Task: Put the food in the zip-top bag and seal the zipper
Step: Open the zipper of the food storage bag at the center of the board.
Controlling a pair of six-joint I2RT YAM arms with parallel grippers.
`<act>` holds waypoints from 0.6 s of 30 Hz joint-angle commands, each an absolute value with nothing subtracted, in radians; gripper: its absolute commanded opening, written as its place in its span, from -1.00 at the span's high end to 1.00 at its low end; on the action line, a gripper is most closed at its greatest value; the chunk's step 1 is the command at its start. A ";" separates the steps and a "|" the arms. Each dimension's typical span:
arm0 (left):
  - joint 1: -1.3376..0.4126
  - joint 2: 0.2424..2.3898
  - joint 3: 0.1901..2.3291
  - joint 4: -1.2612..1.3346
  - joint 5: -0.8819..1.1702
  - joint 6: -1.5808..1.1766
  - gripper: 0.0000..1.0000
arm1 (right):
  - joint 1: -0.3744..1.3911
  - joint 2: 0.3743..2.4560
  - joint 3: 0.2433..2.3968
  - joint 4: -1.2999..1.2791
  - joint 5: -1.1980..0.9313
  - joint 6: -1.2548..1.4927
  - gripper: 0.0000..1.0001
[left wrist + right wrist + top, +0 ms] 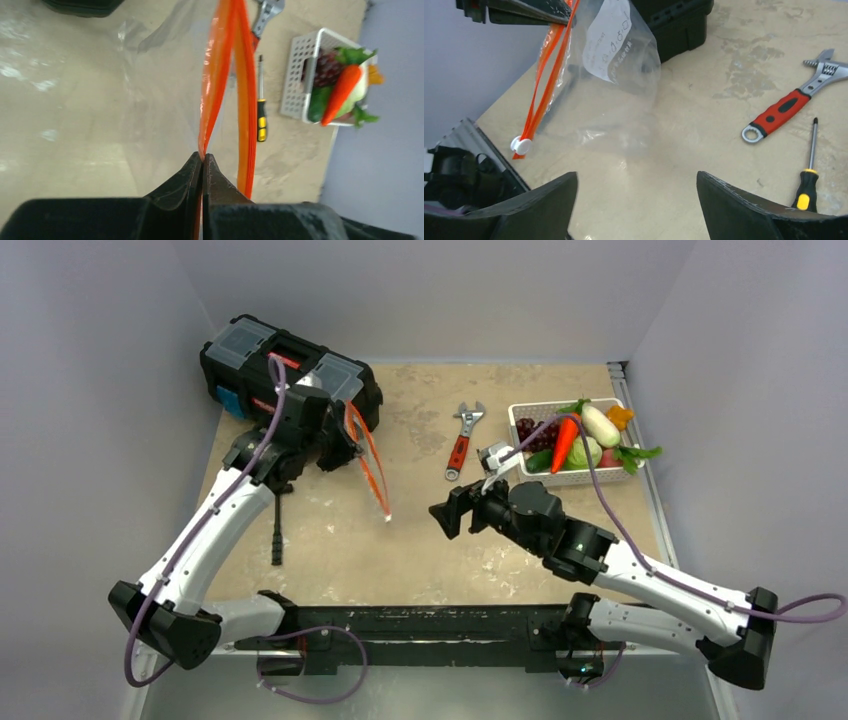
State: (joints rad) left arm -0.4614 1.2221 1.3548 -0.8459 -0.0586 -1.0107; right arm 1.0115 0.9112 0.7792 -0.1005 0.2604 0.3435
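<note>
Your left jaws are pinched tight on the zipper (216, 80) of the zip-top bag (621, 75), which hangs above the counter (420, 540) by the toolbox (290, 365). Your right jaws stand spread, empty. The food (565, 443) lies in the white basket (570, 478) at the far right

Clear zip-top bag (621, 75) hangs from my left end effector (202, 157), which is clamped on one end of the orange zipper (220, 75). Strips slightly parted, white slider (521, 145) at the far end. Food (585, 445) — carrot (565, 443), grapes (527, 430), radish (600, 425) — heaped in the white basket (575, 479).
</note>
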 commanded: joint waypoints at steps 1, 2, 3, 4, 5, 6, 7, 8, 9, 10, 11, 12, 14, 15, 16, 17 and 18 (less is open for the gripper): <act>-0.506 1.242 1.384 -0.938 -0.157 -0.599 1.00 | 1.012 0.831 0.871 -0.265 0.197 0.485 -0.88; -0.517 1.258 1.401 -0.941 -0.153 -0.553 1.00 | 1.012 0.827 0.885 -0.274 0.214 0.496 -0.92; -0.532 1.275 1.420 -0.944 -0.154 -0.515 1.00 | 1.012 0.831 0.902 -0.297 0.235 0.508 -0.96; -0.543 1.293 1.439 -0.945 -0.155 -0.479 1.00 | 1.012 0.842 0.918 -0.307 0.255 0.521 -0.97; -0.553 1.313 1.454 -0.940 -0.152 -0.453 1.00 | 1.012 0.862 0.931 -0.320 0.269 0.531 -0.98; -0.558 1.332 1.467 -0.933 -0.144 -0.423 1.00 | 1.011 0.886 0.948 -0.329 0.278 0.541 -0.98; -0.562 1.353 1.475 -0.920 -0.133 -0.404 1.00 | 1.009 0.914 0.962 -0.333 0.281 0.550 -0.98; -0.563 1.379 1.481 -0.904 -0.116 -0.383 1.00 | 1.004 0.943 0.977 -0.336 0.286 0.558 -0.98; -0.563 1.399 1.486 -0.887 -0.097 -0.362 1.00 | 0.994 0.974 0.992 -0.338 0.287 0.565 -0.98; -0.562 1.424 1.493 -0.877 -0.086 -0.344 1.00 | 0.974 1.000 1.002 -0.329 0.269 0.568 -0.98; -0.563 1.446 1.500 -0.873 -0.079 -0.329 1.00 | 0.939 1.026 1.006 -0.314 0.233 0.571 -0.97; -0.563 1.468 1.510 -0.874 -0.073 -0.314 1.00 | 0.871 1.050 1.006 -0.293 0.171 0.583 -0.94; -0.562 1.506 1.539 -0.892 -0.049 -0.299 1.00 | 0.772 1.102 0.998 -0.240 0.040 0.614 -0.85; -0.563 1.521 1.551 -0.897 -0.024 -0.291 1.00 | 0.748 1.129 1.000 -0.219 -0.005 0.619 -0.77; -0.564 1.528 1.554 -0.898 -0.008 -0.289 1.00 | 0.740 1.154 1.009 -0.202 -0.026 0.619 -0.74; -0.562 1.529 1.545 -0.890 0.007 -0.298 1.00 | 0.740 1.183 1.016 -0.185 -0.046 0.618 -0.72; -0.563 1.525 1.521 -0.868 0.037 -0.307 1.00 | 0.741 1.208 1.020 -0.164 -0.068 0.621 -0.72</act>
State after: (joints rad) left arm -0.5606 1.5314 1.5009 -0.9047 -0.0540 -0.3542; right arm 0.7551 1.1538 0.9817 -0.2626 0.0868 0.5800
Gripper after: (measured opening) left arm 0.008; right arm 0.870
